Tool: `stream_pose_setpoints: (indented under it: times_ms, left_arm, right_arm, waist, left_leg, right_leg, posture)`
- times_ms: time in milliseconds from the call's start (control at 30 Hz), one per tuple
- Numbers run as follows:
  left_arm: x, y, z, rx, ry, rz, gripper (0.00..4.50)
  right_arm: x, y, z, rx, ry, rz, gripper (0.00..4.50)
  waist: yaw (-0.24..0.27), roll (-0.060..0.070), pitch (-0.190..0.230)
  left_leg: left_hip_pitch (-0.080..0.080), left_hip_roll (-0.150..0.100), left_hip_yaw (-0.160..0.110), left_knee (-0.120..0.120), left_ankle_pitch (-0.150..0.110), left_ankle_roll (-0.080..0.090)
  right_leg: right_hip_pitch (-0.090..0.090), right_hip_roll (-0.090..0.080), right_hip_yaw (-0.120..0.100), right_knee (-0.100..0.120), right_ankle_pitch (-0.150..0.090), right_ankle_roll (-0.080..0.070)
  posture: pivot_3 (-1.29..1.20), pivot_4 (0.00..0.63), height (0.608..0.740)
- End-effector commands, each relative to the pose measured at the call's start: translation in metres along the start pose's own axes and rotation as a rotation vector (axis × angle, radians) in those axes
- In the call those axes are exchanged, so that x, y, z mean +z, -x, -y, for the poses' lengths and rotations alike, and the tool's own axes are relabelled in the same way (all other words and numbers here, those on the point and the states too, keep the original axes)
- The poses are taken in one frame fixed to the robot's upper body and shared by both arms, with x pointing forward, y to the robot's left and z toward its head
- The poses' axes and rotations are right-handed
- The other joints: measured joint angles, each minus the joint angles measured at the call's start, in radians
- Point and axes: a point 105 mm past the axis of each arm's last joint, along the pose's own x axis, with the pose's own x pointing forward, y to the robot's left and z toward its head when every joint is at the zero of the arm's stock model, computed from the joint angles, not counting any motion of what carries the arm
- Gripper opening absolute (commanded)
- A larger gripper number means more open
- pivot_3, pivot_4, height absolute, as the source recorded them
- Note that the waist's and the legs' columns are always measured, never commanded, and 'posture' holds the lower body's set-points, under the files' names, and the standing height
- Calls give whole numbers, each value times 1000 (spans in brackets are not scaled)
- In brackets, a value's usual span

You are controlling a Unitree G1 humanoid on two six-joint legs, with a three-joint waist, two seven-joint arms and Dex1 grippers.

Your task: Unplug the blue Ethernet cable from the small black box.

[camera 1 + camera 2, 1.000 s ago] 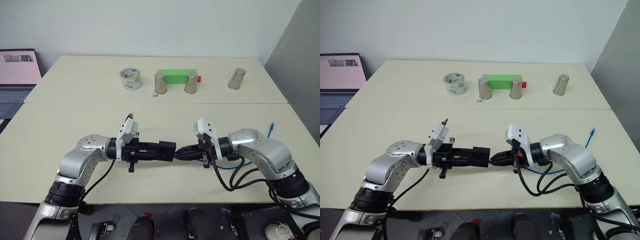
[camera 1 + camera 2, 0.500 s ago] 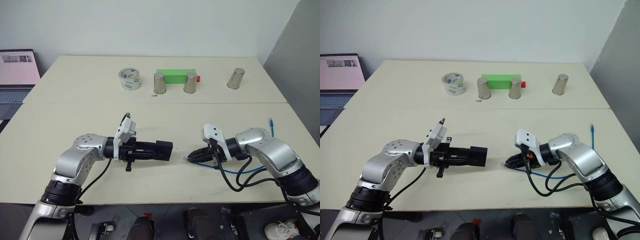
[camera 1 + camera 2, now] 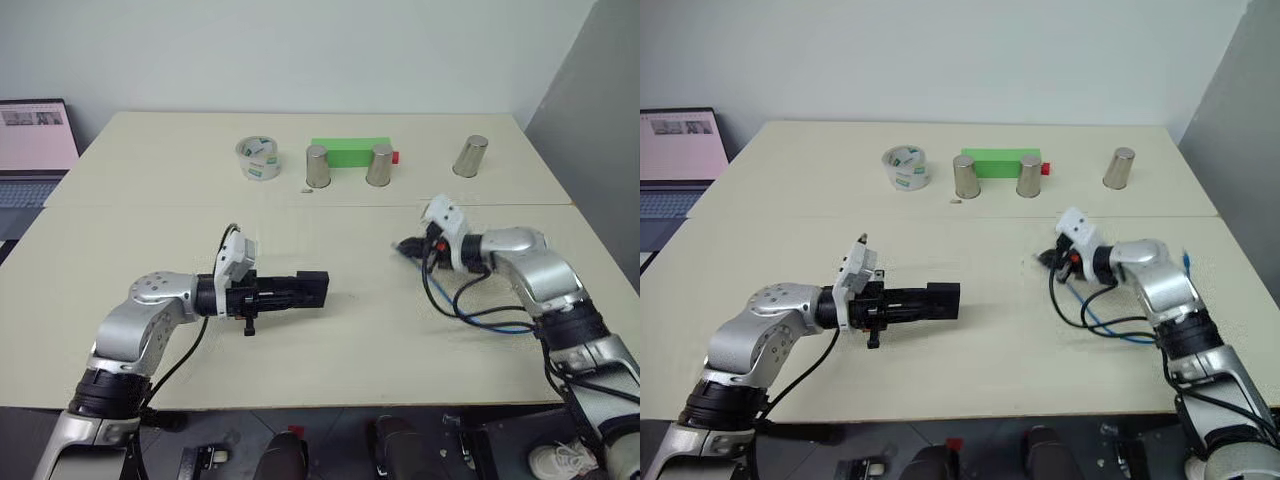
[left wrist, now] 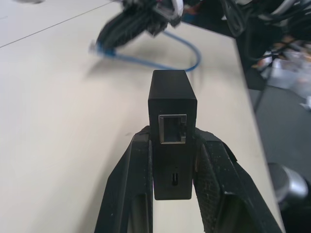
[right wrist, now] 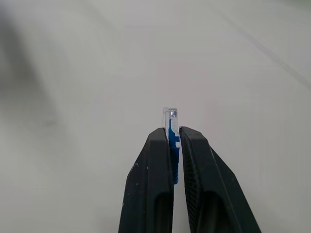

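A wide cream tabletop point(image 3: 130, 240) is seen from above, with two robot arms reaching over its near half; along the far side a roll of tape point(image 3: 259, 159), a green block point(image 3: 350, 151) and three metal cups point(image 3: 318, 167) are lined up, well apart from the work, and a laptop point(image 3: 35, 140) is seen at the far left edge.

The left tool point(image 3: 290, 291) is closed around the small black box point(image 3: 311, 288), which is held level well above the tabletop, on the left of centre; in the left wrist view the box point(image 4: 172, 111) is clamped between the two black fingers point(image 4: 130, 184), and its metal-rimmed socket point(image 4: 172, 129) is seen empty, with no plug in it.

The right tool point(image 3: 408, 246) is raised over the right half of the tabletop, well apart from the box; it is closed on the plug end of the blue Ethernet cable point(image 3: 490, 322), whose slack is draped in a loop below the right arm near the tabletop's right side; in the right wrist view the clear plug point(image 5: 170, 118) is pinched between the fingertips point(image 5: 156, 141), its tip standing out beyond them.

The unplugging is judged to be done, since plug and socket are parted by open tabletop; what may be left, as a judgement only, is for the cable and the box to be set down and released.
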Motion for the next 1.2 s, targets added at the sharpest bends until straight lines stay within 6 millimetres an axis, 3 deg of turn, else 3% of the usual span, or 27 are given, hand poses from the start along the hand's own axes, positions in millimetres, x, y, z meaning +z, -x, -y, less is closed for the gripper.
stream_pose_setpoints:
  times_ms: [33,133,167,200,233,267,467,567,633,700,767,867,1200]
  left_arm:
    - [-3,1,-3,71,-1,-26,776]
    - [-7,-1,-7,118,5,-24,776]
    - [-7,-2,-9,137,4,-17,776]
    - [-7,-3,-10,149,4,-12,776]
    - [-7,-3,-14,179,-6,-13,776]
    - [-9,-3,-18,211,-14,-17,776]
    - [-17,1,-46,419,-77,-51,776]
    - [-13,11,-70,594,-113,-21,776]
    - [-5,24,-91,754,-147,31,776]
    - [1,42,-111,921,-184,93,776]
    - [2,56,-122,1020,-203,126,776]
    - [-6,73,-139,1171,-174,162,776]
    - [-37,75,-156,1262,-45,165,776]
  right_arm:
    - [-4,-1,43,-252,-2,3,23]
    - [-10,-5,47,-269,-52,0,23]
    - [-11,-5,48,-273,-59,0,373]
    - [-12,-6,48,-276,-60,1,373]
    - [-9,-5,49,-269,-69,13,775]
    - [-7,-4,49,-263,-74,26,884]
    - [15,9,31,-133,-39,93,2493]
    - [33,17,8,-8,17,150,3177]
    - [51,24,-22,137,43,217,3624]
    - [73,34,-64,317,71,311,4092]
    - [87,41,-89,396,76,367,4092]
    - [89,31,-109,393,97,373,4092]
    - [91,17,-122,383,58,361,4092]
  waist:
    - [1,0,0]
    - [0,0,0]
    - [1,0,0]
    - [0,0,0]
    - [0,0,0]
    - [0,0,0]
    - [1,0,0]
    - [2,0,0]
    - [5,1,0]
    - [3,1,0]
    - [0,1,0]
    - [3,1,0]
    - [28,0,-1]
  left_leg:
    - [-1,0,0,0,0,0]
    - [-3,0,0,0,0,0]
    - [-3,0,0,0,0,0]
    - [-3,0,0,0,0,0]
    - [-3,-1,0,0,0,0]
    - [-3,0,0,0,0,0]
    - [-2,0,-1,0,0,0]
    - [-2,0,-1,1,0,0]
    - [-2,-1,-1,1,0,0]
    - [-2,0,-2,1,0,0]
    - [-2,0,-2,1,0,0]
    - [-2,1,-3,1,0,0]
    - [-5,-3,-6,3,0,0]
  right_leg:
    - [-1,0,0,0,2,-4]
    - [-2,0,0,0,3,-4]
    - [-2,-1,0,-1,3,-4]
    - [-2,-1,0,-1,3,-4]
    - [-2,-1,0,-1,3,-4]
    - [-2,-1,0,-1,3,-4]
    - [-2,-1,0,1,3,-4]
    - [-1,-1,-1,1,3,-4]
    - [-1,-1,-1,1,3,-4]
    - [-1,-1,-2,1,3,-4]
    - [-1,-1,-2,1,3,-4]
    - [-1,-1,-2,2,3,-4]
    - [-1,-3,-5,0,5,-1]
  posture:
    - [0,150,740]
    - [0,150,740]
    - [0,150,740]
    - [0,150,740]
    - [0,150,740]
    - [0,150,740]
    - [0,150,740]
    - [0,150,740]
    - [0,150,740]
    - [0,150,740]
    - [0,150,740]
    - [0,150,740]
    - [0,150,740]
